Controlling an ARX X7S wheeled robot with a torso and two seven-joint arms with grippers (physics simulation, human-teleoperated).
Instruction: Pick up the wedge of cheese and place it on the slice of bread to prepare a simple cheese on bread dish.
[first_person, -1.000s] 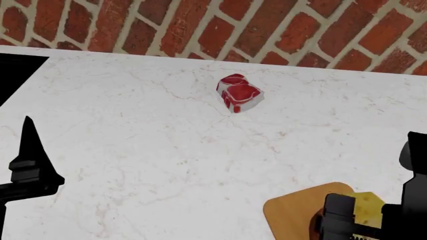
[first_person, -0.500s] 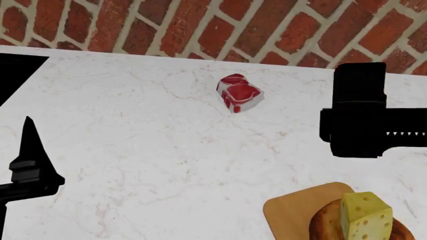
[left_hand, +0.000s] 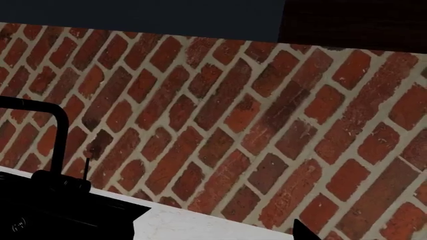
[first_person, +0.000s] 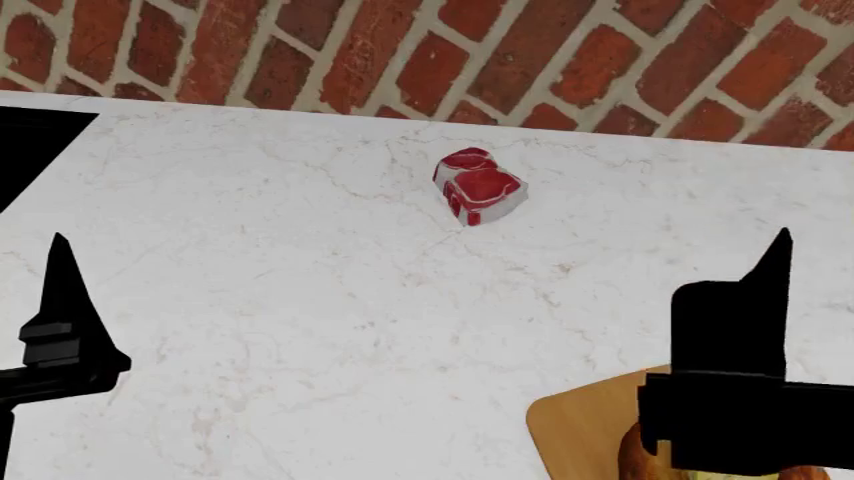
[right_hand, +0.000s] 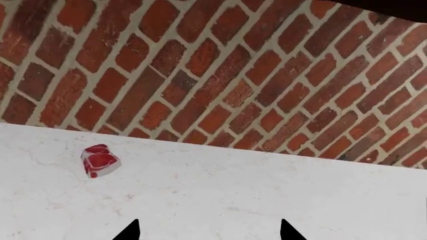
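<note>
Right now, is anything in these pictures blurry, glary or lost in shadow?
Head view: sharp and evenly lit, no glare on the marble counter; both arms render as flat black silhouettes, and the right gripper hides most of the slice of bread. Left wrist view: crisp brick wall, dark band along the top. Right wrist view: clear, meat chunk sharp.

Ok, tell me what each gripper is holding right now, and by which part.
Nothing is held. The right gripper shows two spread fingertips with only bare counter between them. The left gripper hangs over the counter with nothing at its visible finger; whether it is open cannot be told.
</note>
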